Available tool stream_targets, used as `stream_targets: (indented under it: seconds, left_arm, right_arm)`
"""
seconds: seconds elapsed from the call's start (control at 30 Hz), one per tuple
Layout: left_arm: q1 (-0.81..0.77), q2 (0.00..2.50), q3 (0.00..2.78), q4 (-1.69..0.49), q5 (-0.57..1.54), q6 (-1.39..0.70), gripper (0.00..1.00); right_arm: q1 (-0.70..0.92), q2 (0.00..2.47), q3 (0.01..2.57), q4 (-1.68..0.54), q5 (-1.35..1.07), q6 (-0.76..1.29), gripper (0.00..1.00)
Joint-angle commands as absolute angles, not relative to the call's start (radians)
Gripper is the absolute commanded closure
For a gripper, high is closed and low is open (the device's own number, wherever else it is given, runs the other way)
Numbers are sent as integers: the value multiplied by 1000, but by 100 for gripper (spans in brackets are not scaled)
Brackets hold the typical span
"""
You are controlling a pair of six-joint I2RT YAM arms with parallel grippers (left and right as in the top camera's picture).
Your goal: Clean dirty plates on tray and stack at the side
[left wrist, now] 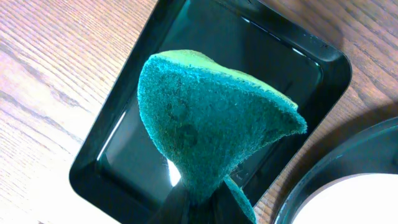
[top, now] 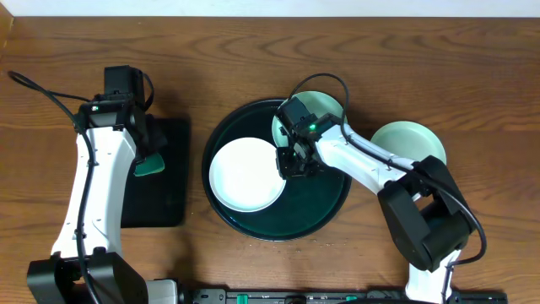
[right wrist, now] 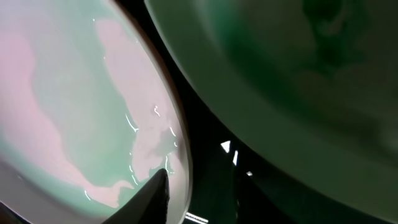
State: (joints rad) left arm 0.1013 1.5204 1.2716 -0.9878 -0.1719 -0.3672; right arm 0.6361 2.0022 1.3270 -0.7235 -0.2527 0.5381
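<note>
Overhead, the right hand, grip unreadable, crowds the white plate on the tray and could shove it into the mint plate; the left hand is clamped on a sponge.

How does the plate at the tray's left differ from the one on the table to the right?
The left plate looks white and lies inside the round tray; the right plate looks mint green and sits on the table, partly hidden by the right arm. Both are round, shallow and flat.
</note>
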Motion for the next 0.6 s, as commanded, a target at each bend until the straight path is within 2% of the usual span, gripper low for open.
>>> stream_targets:
  seconds: [0.0,0.1,0.2,0.27,0.33,0.57]
  left_arm:
    - [101,1521,1280,-990,-192,-379,93]
    - [101,1521,1280,-990,-191,-379,93]
    - [101,1521,1280,-990,-192,-379,93]
    - [101,1521,1280,-990,-192,-379,93]
    - [101,1521,1280,-990,-192,-379,93]
    - [101,1521,1280,-990,-192,-379,93]
  right_arm:
    - [631,2043,1333,-717,-287,565,70]
    - [626,2048,1333,-698,-298,580,73]
    - [632,2048,1333,-672,-297,591,81]
    - [634,2048,1333,-670,-297,591,87]
    - [634,2048,1333,-677,-297,590,97]
    - [630,2043,1335,-691,-297,582,99]
